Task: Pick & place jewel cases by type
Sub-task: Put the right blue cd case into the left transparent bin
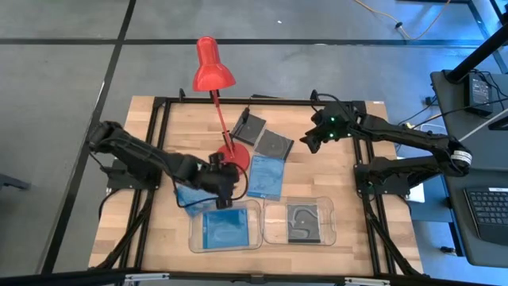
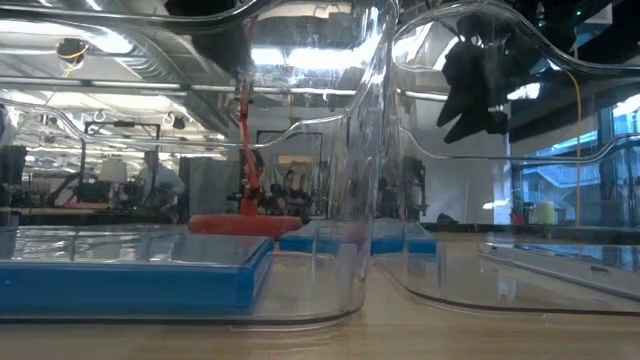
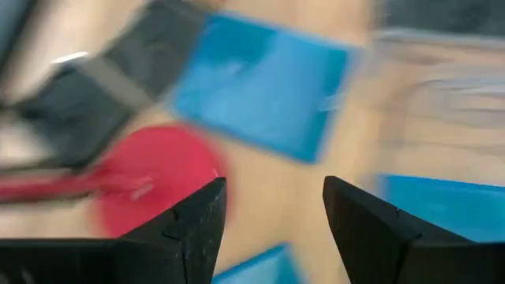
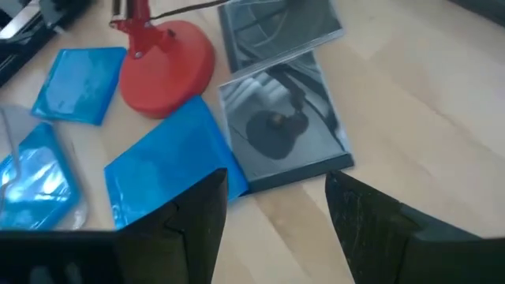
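glossy translucent plastic jewel cases (image 4: 162, 170) lie on a smooth pale wood table (image 4: 410, 118) beside clear plastic trays (image 1: 333, 230).

Six jewel cases, all lying flat. One translucent blue case (image 1: 225, 229) lies in the left tray; one dark grey case (image 1: 302, 222) in the right tray. Loose on the table: two blue cases (image 1: 266, 175) (image 1: 189, 195) flanking the lamp base, and two dark cases (image 1: 274, 144) (image 1: 248, 126) behind, corners overlapping.
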Tool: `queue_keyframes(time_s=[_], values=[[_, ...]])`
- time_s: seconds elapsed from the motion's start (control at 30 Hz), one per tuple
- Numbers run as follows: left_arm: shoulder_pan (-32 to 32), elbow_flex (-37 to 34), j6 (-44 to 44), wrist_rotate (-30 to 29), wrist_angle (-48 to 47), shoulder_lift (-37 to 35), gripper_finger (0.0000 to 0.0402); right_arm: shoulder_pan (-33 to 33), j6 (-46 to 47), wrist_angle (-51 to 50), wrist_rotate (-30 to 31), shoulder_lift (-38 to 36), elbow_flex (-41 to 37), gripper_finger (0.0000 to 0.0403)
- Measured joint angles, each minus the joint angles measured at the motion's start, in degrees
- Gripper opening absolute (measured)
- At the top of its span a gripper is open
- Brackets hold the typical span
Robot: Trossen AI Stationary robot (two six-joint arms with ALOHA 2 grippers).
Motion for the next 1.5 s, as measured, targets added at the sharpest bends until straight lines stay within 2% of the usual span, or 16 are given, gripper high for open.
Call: queue_keyframes(time_s=[0.1,0.2,0.4,0.53,0.7,0.9,1.1,1.4,1.5], values=[[2.30,-3.68,4.89,8.65,8.23,-2.33,0.0210,0.70,-0.75,0.09,-0.01,0.00,0.00,0.0216],[4.30,-7.22,8.09,12.56,14.62,-3.21,0.0210,0.88,-1.20,0.10,0.05,0.00,0.00,0.0216],[7.91,-12.05,9.80,12.87,17.20,-2.38,0.0210,0.84,-0.69,2.00,0.07,0.00,0.00,0.0216],[9.80,-12.75,9.51,10.58,17.32,-2.40,0.0210,0.95,0.18,2.28,0.09,0.00,0.00,0.0216],[11.57,-12.77,1.78,4.46,17.64,-2.40,0.0210,2.63,3.94,2.17,0.20,0.13,0.00,0.0216],[12.96,-12.79,-2.23,4.02,19.32,-2.41,0.0210,6.09,3.70,0.05,0.11,0.55,0.00,0.0216],[15.58,-12.79,-10.06,13.63,22.05,-2.28,0.0210,9.01,3.60,-0.50,0.03,3.52,0.00,0.0216],[20.59,-12.81,-21.24,21.75,23.63,0.59,0.0210,11.60,1.83,3.57,0.12,13.04,0.00,0.0216],[22.06,-12.81,-24.66,27.01,23.86,2.80,0.0210,12.33,0.94,3.82,0.09,15.26,0.00,0.0216]])
